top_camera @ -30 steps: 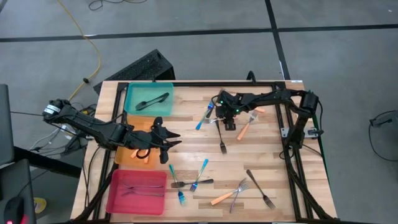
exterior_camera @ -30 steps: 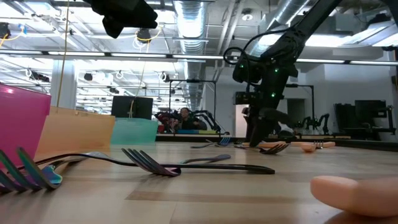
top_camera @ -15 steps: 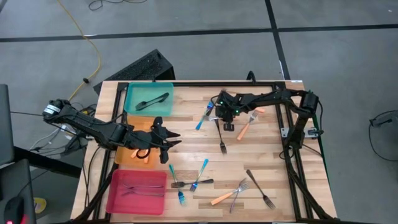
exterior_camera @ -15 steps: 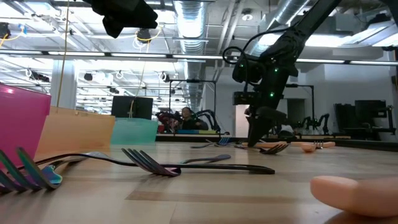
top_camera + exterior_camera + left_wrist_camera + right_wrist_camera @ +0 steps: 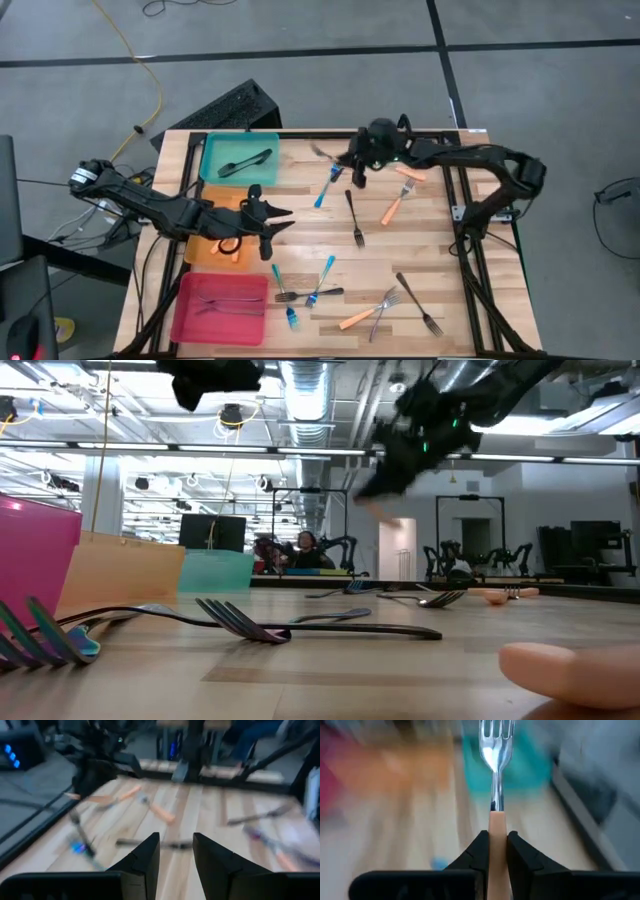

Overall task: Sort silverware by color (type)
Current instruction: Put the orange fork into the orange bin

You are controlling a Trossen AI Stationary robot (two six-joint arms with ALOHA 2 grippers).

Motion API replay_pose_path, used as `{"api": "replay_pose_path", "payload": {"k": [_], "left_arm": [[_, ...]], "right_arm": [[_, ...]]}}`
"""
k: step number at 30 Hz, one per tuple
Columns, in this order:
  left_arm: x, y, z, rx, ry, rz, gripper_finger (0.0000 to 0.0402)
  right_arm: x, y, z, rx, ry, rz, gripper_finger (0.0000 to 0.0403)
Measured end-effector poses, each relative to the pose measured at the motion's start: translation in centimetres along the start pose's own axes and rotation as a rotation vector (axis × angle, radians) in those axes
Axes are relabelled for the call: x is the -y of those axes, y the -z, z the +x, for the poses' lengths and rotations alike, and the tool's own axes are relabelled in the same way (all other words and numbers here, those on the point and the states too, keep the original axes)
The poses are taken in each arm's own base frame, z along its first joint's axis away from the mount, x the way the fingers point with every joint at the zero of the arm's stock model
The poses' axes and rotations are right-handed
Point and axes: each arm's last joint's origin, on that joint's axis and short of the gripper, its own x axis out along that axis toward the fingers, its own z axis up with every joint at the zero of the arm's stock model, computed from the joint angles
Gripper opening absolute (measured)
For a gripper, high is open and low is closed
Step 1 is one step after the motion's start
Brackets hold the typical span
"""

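Right gripper (image 5: 494,851) is clamped on an orange-handled fork (image 5: 495,780), raised beyond the orange tray (image 5: 205,251). Recommend level carriage and low release. Left gripper (image 5: 175,851), part-open and empty, hovers beside that tray.

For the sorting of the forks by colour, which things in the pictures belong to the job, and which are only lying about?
Belong to the job:
- orange-handled fork, held in the right end effector
- loose forks on the table, such as the blue-handled fork and the dark fork
- teal tray, orange tray, pink tray

Only lying about:
- yellow cable on the floor
- black box on the floor
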Motion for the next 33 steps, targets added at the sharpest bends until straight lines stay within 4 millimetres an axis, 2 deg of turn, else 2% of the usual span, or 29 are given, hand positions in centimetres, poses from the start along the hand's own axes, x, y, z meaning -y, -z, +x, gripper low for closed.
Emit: {"api": "replay_pose_path", "payload": {"k": [3,6,10,15,18,28,33], "left_arm": [[0.0,0.7,0.2,0.108,0.056,-0.014,0.0103],[-0.5,2.0,0.3,0.21,0.089,-0.038,0.0103],[-2.2,3.4,0.4,0.335,0.065,-0.12,0.0103],[-3.8,3.8,0.7,0.399,0.099,-0.165,0.0103],[-4.1,3.4,0.8,0.425,0.151,-0.164,0.0103],[-4.2,3.6,0.9,0.408,0.137,-0.153,0.0113],[-4.2,4.0,1.1,0.36,0.138,-0.136,0.0135]], "right_arm": [[-1.7,-2.3,-1.2,0.24,-0.067,-0.041,0.0064],[-3.7,-3.0,-2.0,0.367,-0.115,-0.074,0.0064],[-6.3,-3.5,-2.5,0.509,-0.186,-0.093,0.0064],[-9.8,-3.1,-0.6,0.604,-0.286,-0.086,0.0064],[-11.1,-2.9,0.3,0.674,-0.314,-0.091,0.0064],[-12.6,-2.5,5.0,0.68,-0.386,-0.003,0.0064],[-13.2,-3.2,5.5,0.701,-0.418,-0.012,0.0064]]}}
